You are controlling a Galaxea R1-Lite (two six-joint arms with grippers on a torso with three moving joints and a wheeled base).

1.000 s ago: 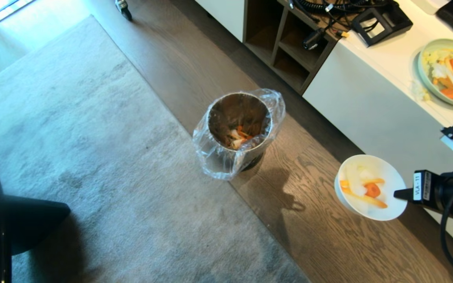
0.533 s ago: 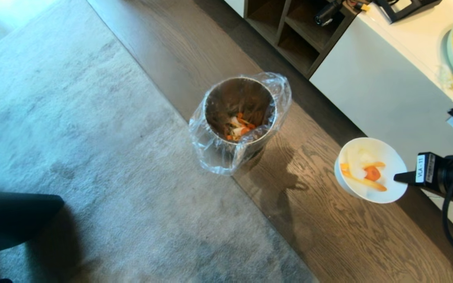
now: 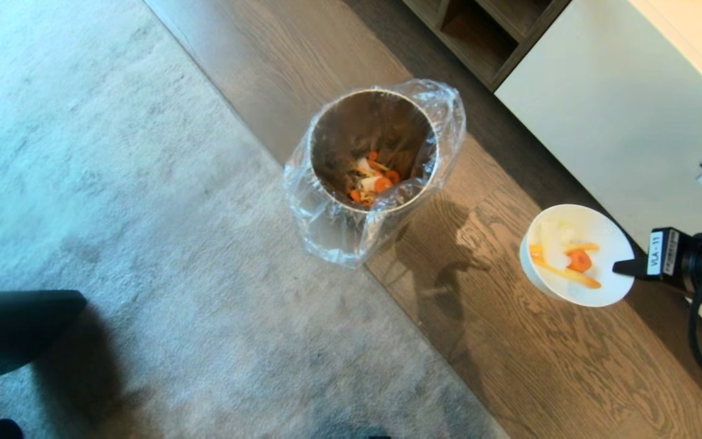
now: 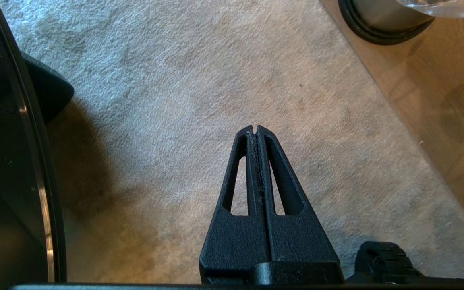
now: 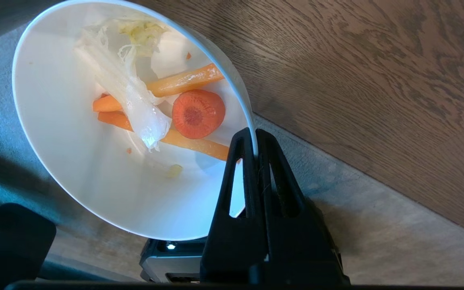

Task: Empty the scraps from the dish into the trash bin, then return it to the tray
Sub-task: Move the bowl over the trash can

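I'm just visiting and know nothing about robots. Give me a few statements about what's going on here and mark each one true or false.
1. The right gripper is pinching the rim of the white bowl. True.
2. The bowl is already empty. False: carrot pieces and pale vegetable scraps lie in it.
3. The bowl is directly above the trash bin. False: it is held off to the side, over the wooden floor.
4. The bin has a clear plastic liner and some scraps inside. True.
5. The left gripper holds a spoon. False: it is shut on nothing, above the carpet.
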